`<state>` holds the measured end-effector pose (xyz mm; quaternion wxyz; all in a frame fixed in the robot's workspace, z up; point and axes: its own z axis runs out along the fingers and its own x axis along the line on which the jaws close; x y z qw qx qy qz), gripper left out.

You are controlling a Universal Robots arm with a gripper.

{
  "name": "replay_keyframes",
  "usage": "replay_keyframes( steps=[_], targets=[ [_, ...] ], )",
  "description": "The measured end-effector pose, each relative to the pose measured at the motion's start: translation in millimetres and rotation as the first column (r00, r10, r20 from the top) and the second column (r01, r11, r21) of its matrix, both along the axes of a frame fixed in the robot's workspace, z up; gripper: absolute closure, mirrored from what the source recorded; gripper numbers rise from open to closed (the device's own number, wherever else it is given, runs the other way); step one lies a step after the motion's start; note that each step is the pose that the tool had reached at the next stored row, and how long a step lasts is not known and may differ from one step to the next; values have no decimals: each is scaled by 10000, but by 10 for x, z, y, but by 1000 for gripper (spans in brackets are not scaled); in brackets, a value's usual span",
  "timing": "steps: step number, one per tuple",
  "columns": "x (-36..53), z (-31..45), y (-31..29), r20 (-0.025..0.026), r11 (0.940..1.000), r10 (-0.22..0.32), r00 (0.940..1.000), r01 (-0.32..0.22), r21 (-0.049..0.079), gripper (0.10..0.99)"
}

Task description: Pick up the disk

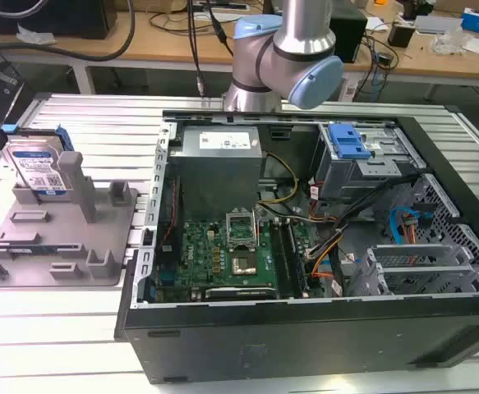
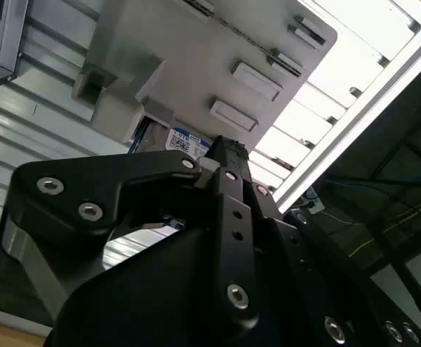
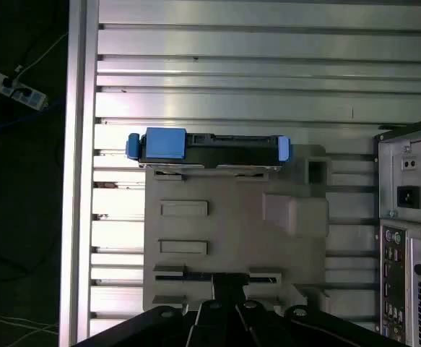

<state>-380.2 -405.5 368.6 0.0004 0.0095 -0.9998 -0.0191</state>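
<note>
The disk stands on edge in a slot of the grey holder tray, at the exterior view's left. It is silver with a blue-and-white label and blue side rails. The first wrist view looks down on its thin edge, at one side of the tray. My black gripper hangs well above the tray, over the side away from the disk and touching nothing. In the second wrist view the gripper partly hides the disk's label.
An open computer case fills the exterior view's middle and right, with a grey power supply inside. The arm rises behind it. Both stand on a slatted aluminium table. A power strip lies on the floor beyond the table's edge.
</note>
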Motion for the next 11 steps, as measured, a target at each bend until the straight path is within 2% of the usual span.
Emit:
replay_keyframes(
  steps=[11],
  targets=[
    [0, 0, 0, 0, 10000, 6, 10000, -6, 0, 980]
  ],
)
